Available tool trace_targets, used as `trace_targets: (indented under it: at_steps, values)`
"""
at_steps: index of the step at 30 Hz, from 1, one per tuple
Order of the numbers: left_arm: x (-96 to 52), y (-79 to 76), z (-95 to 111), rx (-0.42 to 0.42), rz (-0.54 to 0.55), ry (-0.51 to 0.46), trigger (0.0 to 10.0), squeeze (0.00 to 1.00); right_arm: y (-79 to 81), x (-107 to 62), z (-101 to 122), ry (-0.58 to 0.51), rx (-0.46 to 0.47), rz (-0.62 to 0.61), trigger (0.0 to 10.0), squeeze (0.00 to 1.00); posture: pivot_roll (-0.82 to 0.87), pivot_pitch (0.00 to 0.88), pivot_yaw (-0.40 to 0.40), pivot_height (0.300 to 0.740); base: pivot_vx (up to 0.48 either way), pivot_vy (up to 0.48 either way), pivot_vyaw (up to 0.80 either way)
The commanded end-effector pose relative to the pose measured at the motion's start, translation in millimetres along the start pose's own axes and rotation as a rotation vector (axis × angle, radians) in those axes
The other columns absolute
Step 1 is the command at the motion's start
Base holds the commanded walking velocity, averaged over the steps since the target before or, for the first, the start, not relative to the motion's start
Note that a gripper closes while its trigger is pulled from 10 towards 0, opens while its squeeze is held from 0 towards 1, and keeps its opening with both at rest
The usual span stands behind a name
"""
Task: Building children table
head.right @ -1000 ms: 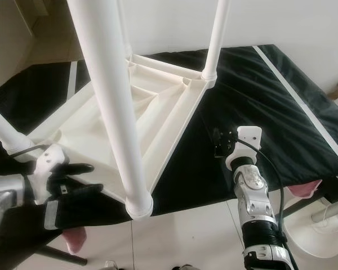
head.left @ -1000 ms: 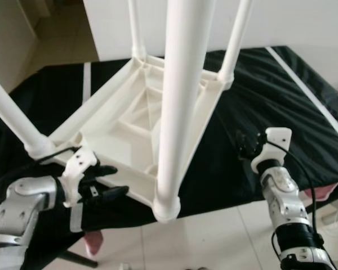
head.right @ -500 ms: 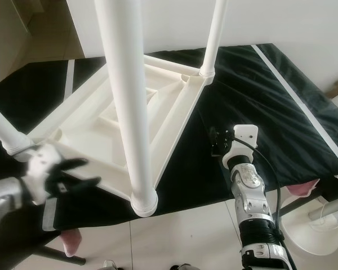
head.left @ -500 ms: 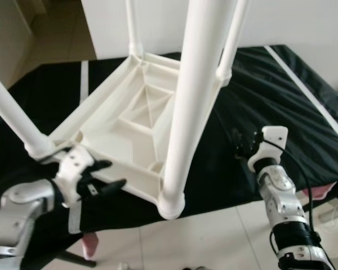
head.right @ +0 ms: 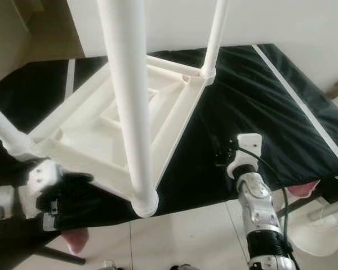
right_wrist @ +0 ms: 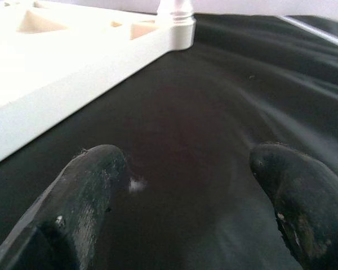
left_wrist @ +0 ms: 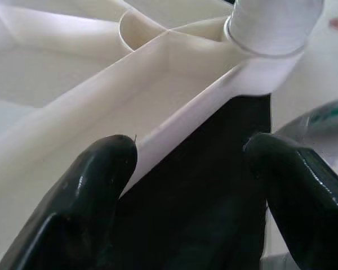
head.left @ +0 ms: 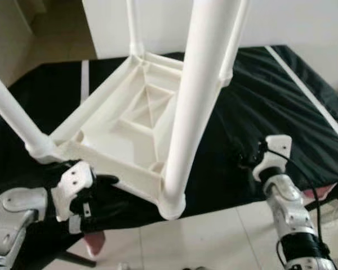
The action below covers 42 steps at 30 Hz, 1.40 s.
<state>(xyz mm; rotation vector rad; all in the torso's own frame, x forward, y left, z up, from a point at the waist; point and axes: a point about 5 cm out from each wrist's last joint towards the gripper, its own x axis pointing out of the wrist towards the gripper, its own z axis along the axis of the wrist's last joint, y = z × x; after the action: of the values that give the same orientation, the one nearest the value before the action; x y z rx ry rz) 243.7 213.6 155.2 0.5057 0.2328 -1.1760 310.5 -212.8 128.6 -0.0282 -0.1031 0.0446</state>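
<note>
While the white plastic children's table (head.left: 129, 129) lies upside down on a black cloth (head.left: 281, 107) with its four legs pointing up, the left gripper (left_wrist: 186, 185) sits at its near edge, fingers spread apart and holding nothing. The left wrist view adds that one finger (left_wrist: 96, 174) touches the table's rim beside the nearest leg (head.left: 194, 107) and its socket. The right gripper (right_wrist: 186, 180), likewise spread and empty, hovers low over the cloth, with the table's side rail beside it but apart in the right wrist view.

No readable text, label, brand, number or sign appears on anything here.
</note>
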Motion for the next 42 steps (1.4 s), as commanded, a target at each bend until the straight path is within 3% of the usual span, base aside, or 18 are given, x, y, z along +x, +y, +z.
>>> trace_targets:
  at_steps: [1, 8, 11, 13, 20, 26, 32, 33, 35, 37, 42]
  values:
    - [3.0, 0.5, -11.5, 0.018, 0.009, 0.075, 10.0, 0.00, -1.2, -0.5, 0.3, 0.001, 0.006, -0.005, 10.0, 0.00, 0.08, 0.080, -0.047, 0.740, 0.000, 0.000, 0.00]
    - [6.3, 15.0, -3.8, 0.040, 0.072, 0.026, 10.0, 0.00, 3.0, 1.5, 2.7, -0.007, 0.010, 0.002, 10.0, 0.00, 0.07, 0.078, -0.049, 0.740, 0.000, 0.000, 0.00]
    - [2.0, 22.8, 6.5, 0.019, 0.094, -0.064, 10.0, 0.00, 1.8, 1.7, 3.5, -0.008, 0.007, 0.002, 10.0, 0.00, 0.07, 0.077, -0.050, 0.740, 0.000, 0.000, 0.00]
    - [1.9, 25.9, 7.5, 0.031, 0.103, -0.069, 10.0, 0.00, 1.1, 2.2, 4.0, -0.009, 0.006, 0.002, 10.0, 0.00, 0.07, 0.079, -0.054, 0.740, 0.000, 0.000, 0.00]
    - [9.9, 30.9, -3.0, 0.057, 0.099, -0.003, 10.0, 0.00, 2.3, 5.4, 7.6, -0.018, 0.002, 0.015, 10.0, 0.00, 0.06, 0.078, -0.056, 0.740, 0.000, 0.000, 0.00]
    - [10.8, 37.3, -18.3, 0.146, 0.084, 0.142, 10.0, 0.00, -0.3, 6.0, 9.3, -0.022, -0.003, 0.012, 10.0, 0.00, 0.06, 0.079, -0.054, 0.740, 0.000, 0.000, 0.00]
    - [10.9, 43.0, -24.3, 0.147, 0.089, 0.191, 10.0, 0.00, -0.3, 6.6, 9.8, -0.024, -0.003, 0.009, 10.0, 0.00, 0.05, 0.081, -0.051, 0.740, 0.000, 0.000, 0.00]
    - [13.7, 52.5, -30.0, 0.166, 0.138, 0.261, 10.0, 0.00, -0.1, 7.3, 10.4, -0.026, 0.000, 0.005, 10.0, 0.00, 0.06, 0.083, -0.048, 0.740, 0.000, 0.000, 0.00]
    - [15.2, 56.8, -31.5, 0.170, 0.165, 0.284, 10.0, 0.00, -0.1, 7.4, 10.5, -0.026, 0.001, 0.004, 10.0, 0.00, 0.06, 0.083, -0.048, 0.740, 0.000, 0.000, 0.00]
    - [16.9, 61.7, -34.2, 0.150, 0.200, 0.308, 10.0, 0.00, 0.3, 7.6, 10.5, -0.027, 0.001, 0.003, 10.0, 0.00, 0.05, 0.085, -0.044, 0.740, 0.000, 0.000, 0.00]
    - [21.3, 68.9, -38.3, -0.029, 0.275, 0.283, 10.0, 0.00, 0.7, 7.4, 11.1, -0.034, 0.006, -0.011, 10.0, 0.00, 0.05, 0.089, -0.029, 0.740, 0.000, 0.000, 0.00]
